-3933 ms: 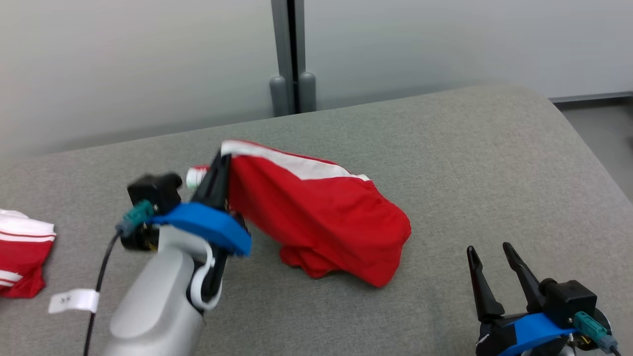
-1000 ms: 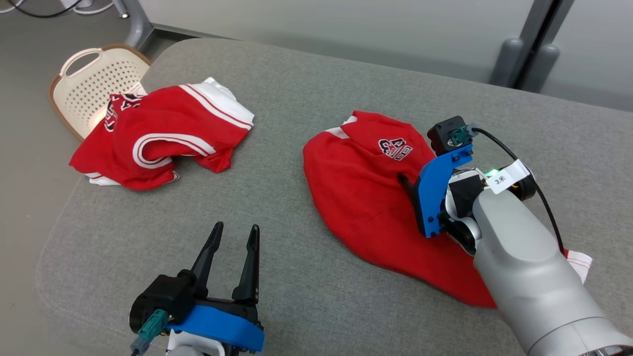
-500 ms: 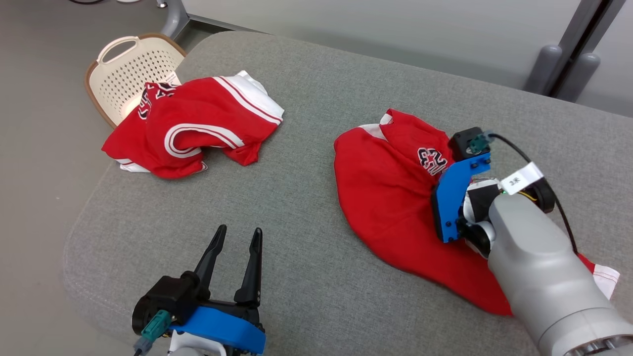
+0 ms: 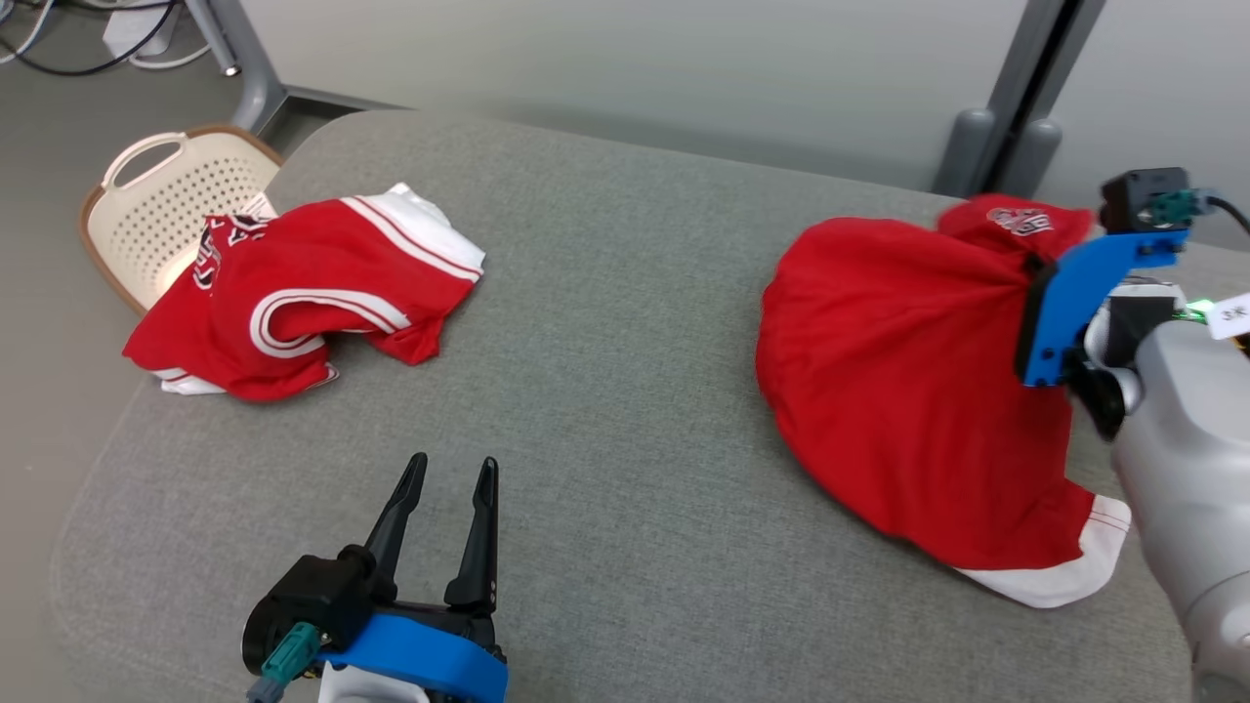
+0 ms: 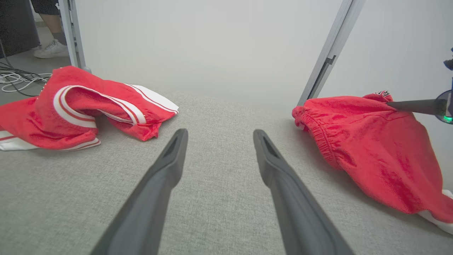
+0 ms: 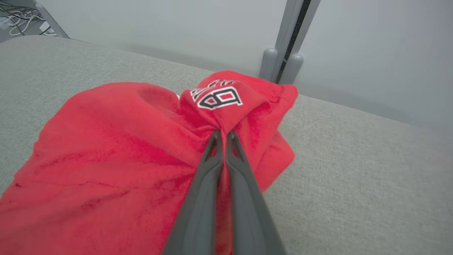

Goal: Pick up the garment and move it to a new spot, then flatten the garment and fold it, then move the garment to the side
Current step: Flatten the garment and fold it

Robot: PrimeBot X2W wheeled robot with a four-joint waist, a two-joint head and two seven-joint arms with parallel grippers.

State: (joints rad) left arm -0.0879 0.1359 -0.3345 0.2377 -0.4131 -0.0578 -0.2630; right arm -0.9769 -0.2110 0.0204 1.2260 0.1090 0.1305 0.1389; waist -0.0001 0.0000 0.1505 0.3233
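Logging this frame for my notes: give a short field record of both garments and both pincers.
right pincer: shut on red shorts beside the logo
red shorts: tented up, white hem on grey surface
left pincer: open, empty, above the surface
second red garment: crumpled at left edge
basket: on floor beside it

Grey pad (image 4: 605, 410), corners rounded. Striped red garment (image 4: 293, 293) lies crumpled on it at 10 o'clock, its outer edge overlapping a perforated cream basket (image 4: 161, 190) beside the pad. Grey post (image 4: 1016, 88) at 1 o'clock. Cables (image 4: 59, 39) on the floor at 11 o'clock. In the left wrist view, a person's white shoe (image 5: 51, 49) at 10 o'clock.
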